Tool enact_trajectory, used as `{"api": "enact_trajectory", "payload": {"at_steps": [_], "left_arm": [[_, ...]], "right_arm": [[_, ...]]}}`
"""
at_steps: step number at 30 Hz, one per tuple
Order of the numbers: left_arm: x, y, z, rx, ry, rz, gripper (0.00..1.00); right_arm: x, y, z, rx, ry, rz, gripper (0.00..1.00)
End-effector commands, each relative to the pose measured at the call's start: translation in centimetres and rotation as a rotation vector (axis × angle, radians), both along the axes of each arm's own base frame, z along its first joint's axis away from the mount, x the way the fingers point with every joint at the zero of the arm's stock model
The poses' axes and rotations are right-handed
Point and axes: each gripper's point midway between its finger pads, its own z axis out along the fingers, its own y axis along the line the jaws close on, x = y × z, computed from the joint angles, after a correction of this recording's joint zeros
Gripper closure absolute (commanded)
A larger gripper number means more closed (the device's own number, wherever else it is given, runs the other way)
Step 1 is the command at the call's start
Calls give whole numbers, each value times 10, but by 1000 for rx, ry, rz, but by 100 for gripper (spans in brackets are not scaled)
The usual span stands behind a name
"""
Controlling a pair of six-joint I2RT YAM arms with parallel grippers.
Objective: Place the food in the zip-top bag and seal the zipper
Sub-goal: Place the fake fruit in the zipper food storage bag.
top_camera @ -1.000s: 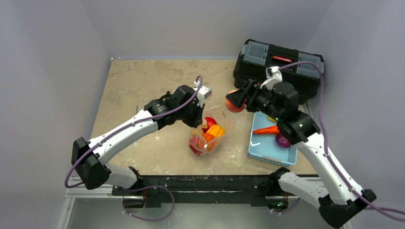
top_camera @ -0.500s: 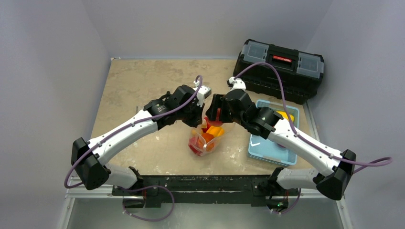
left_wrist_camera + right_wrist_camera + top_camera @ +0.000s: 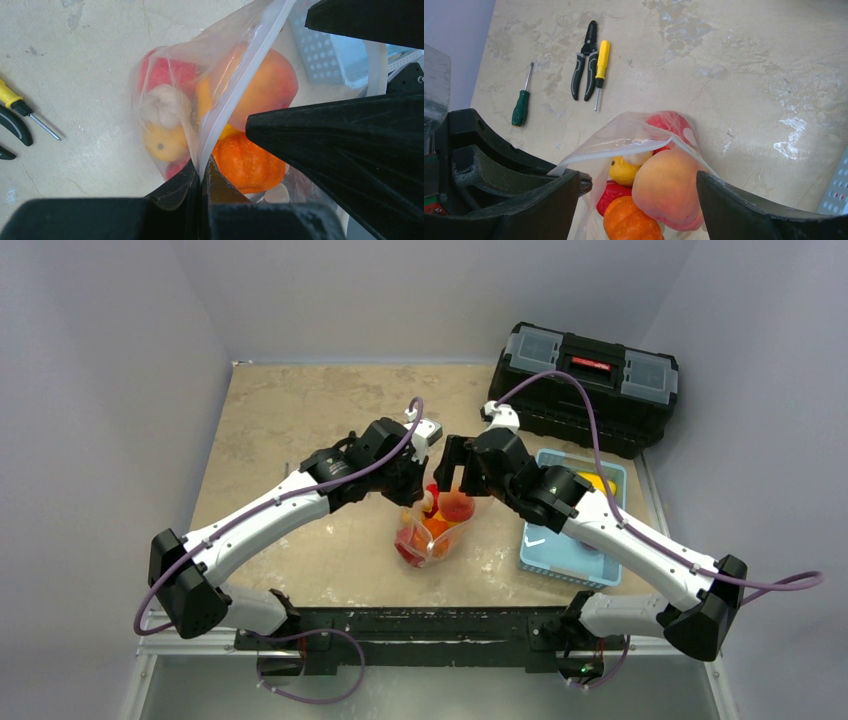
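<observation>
Left hand (image 3: 201, 172) pinching bag (image 3: 235, 50) rim, propping mouth open. Right hand (image 3: 638, 180) spread above mouth; peach (image 3: 669, 187) released below its fingers, resting on pile inside bag. Risks: peach sits high and may roll out onto tabletop (image 3: 300, 410); rim slipping from pinch would collapse bag and spill the pile; spread fingers could snag rim on withdrawal.

Bag: we've got the clear, crinkly zip-top bag (image 3: 428, 540) mid-table, standing up with its mouth gaping.
Zipper: we see the zipper (image 3: 239, 80) unsealed, its sides apart.
Food: we spot a peach (image 3: 669, 187) topmost at the mouth, with an orange pumpkin (image 3: 247, 162), a yellow fruit (image 3: 623, 171) and a red piece (image 3: 167, 75) beneath.
</observation>
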Motion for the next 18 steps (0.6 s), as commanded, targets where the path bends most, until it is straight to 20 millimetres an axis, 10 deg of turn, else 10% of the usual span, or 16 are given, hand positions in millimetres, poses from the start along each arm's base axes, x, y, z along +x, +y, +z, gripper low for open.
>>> {"api": "enact_trajectory", "payload": {"at_steps": [1,9,18], "left_arm": [[1,-6,20,-62,-41,-3,100],[0,-7,19,-62,-32,-7,100],[1,-7,16,-52,-23,-5,100]], "right_arm": [[7,-6,21,1,-54,-38,14],[8,-40,74,3,-189,-126,18],[-9,-172,99,-72,-360,-628,20]]}}
